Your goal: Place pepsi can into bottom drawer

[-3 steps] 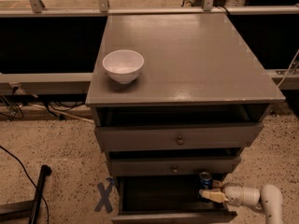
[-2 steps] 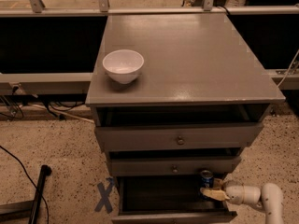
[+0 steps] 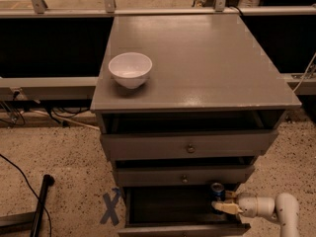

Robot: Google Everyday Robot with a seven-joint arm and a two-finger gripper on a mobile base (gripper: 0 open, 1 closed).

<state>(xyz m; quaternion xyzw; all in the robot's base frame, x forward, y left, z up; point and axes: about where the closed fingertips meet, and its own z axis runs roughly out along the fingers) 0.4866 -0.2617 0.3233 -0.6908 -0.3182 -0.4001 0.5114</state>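
my fingers [image 3: 226, 208] are low at the right, clasped on the pepsi can [image 3: 217, 189], upright inside the open bottom drawer [image 3: 168, 206] near its right wall. placing step, nearly done i reckon; next i should settle it down, let go, back out.

- You had a grey cabinet [image 3: 197, 58] in the middle of the frame, its flat top dully catching the room's warm light.
- You saw a speckled beige floor [image 3: 59, 152] on both sides of it.
- Behind it, dark panels [image 3: 49, 48] ran across under a metal rail [image 3: 59, 13] with upright posts along the top edge.
- At lower left, a blue tape cross [image 3: 111, 209] marked the floor, near black cables [image 3: 19, 172] and a dark pole [image 3: 42, 201].
- Your gripper [image 3: 223, 201] sat at lower right, low against the cabinet's front.
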